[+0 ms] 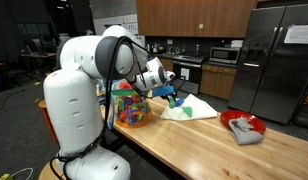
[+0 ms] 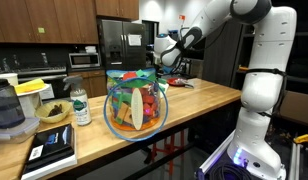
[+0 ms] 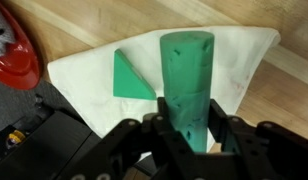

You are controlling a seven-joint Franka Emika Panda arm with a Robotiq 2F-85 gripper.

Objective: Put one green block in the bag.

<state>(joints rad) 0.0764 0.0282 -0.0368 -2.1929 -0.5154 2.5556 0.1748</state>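
Observation:
My gripper (image 3: 189, 125) is shut on a long green block (image 3: 186, 75) with a rounded end, which sticks out between the fingers above the white sheet (image 3: 84, 75). A second green piece, a wedge (image 3: 129, 78), lies flat on that sheet. In both exterior views the gripper (image 1: 172, 93) (image 2: 166, 60) hangs a little above the wooden counter. The clear bag (image 1: 131, 108) (image 2: 134, 100) of multicoloured blocks stands upright on the counter, apart from the gripper and close to the robot's base.
A red bowl (image 1: 242, 125) (image 3: 14, 55) with a grey cloth sits on the counter beyond the white sheet (image 1: 194, 110). A blender (image 2: 9, 105), a bottle (image 2: 81, 105), a small bowl (image 2: 52, 113) and a book (image 2: 52, 148) stand at one counter end.

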